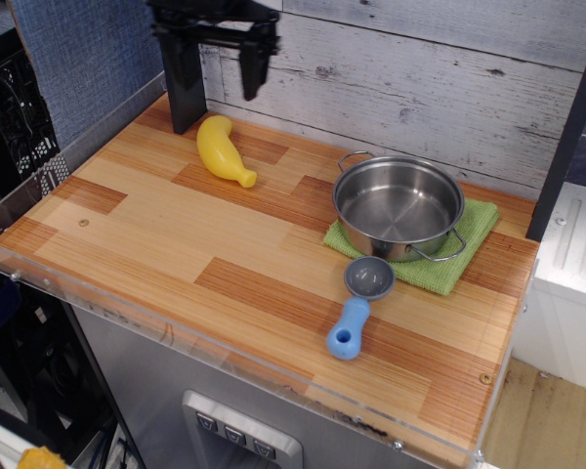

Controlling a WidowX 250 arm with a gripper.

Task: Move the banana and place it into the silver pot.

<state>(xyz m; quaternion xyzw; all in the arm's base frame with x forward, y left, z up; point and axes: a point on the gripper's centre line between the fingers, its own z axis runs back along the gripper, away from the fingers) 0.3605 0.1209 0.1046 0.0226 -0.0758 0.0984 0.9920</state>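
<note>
The yellow banana [222, 149] lies on the wooden table top near the back left, its narrow stem end pointing toward the front right. The silver pot [398, 206] stands upright and empty on a green cloth [469, 239] at the right. My black gripper [218, 78] hangs open and empty above the back left corner, just above and behind the banana, not touching it. Its left finger blends with the dark post behind it.
A small grey strainer with a blue handle [357, 305] lies in front of the pot. A dark vertical post [181, 88] stands at the back left beside the banana. A wooden plank wall [420, 78] backs the table. A clear acrylic rim [225, 352] lines the front edge.
</note>
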